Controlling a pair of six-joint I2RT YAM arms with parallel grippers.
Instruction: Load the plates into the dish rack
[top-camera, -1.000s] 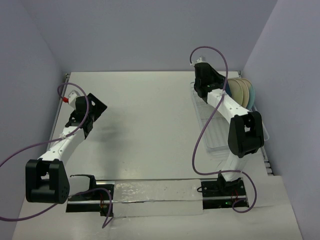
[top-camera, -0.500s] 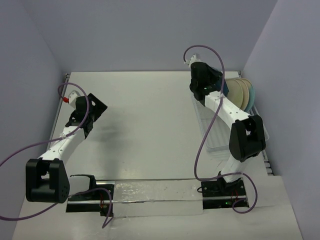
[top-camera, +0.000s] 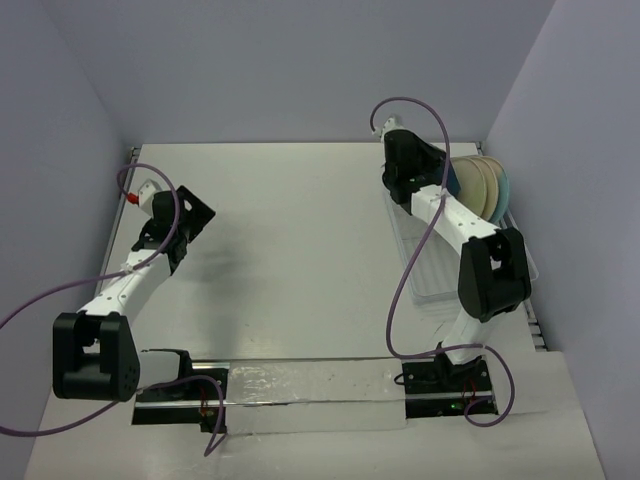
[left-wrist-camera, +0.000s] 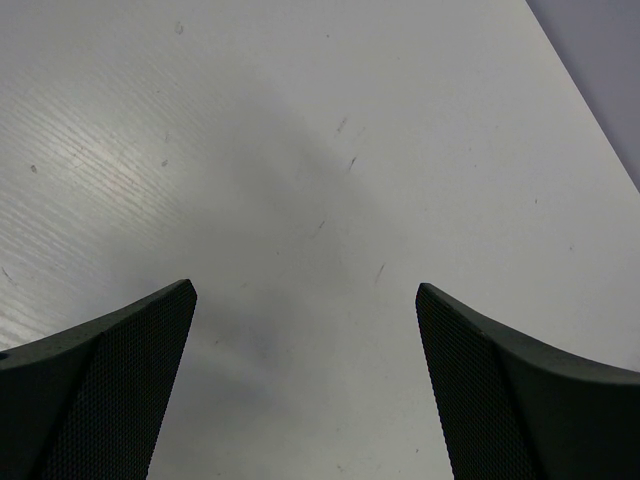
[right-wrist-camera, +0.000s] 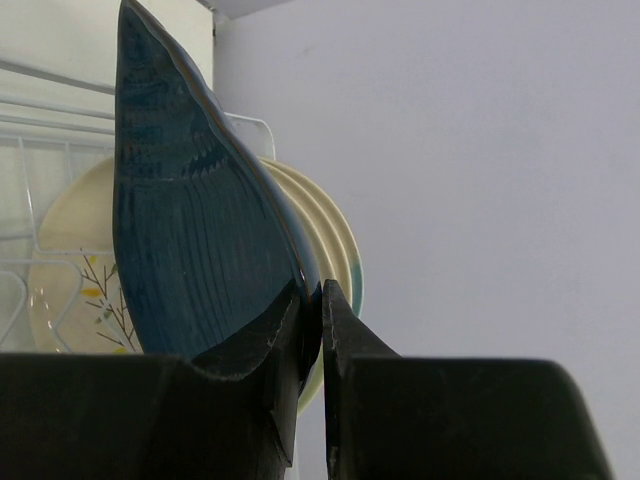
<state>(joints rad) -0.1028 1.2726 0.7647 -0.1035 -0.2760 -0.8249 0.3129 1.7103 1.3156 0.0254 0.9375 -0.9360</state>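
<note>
The right gripper (right-wrist-camera: 320, 300) is clamped on the rim of the dark teal leaf-shaped dish (right-wrist-camera: 190, 230). The dish is held on edge, glossy, finely ribbed and pointed at the tip, at the far end of the dish rack (top-camera: 425, 272) on the right side of the table (top-camera: 290, 250). Just beside the dish, the round plates (top-camera: 482, 186) stand upright in the wire slots, cream-faced, one showing a dark sprig. On the left, the left gripper (left-wrist-camera: 305, 290) hangs over bare tabletop with its fingers spread wide, holding nothing.

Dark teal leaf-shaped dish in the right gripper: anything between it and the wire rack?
Nothing visible. The right gripper pinches the dark teal leaf-shaped dish just beside the round cream plates standing in the white wire dish rack.
</note>
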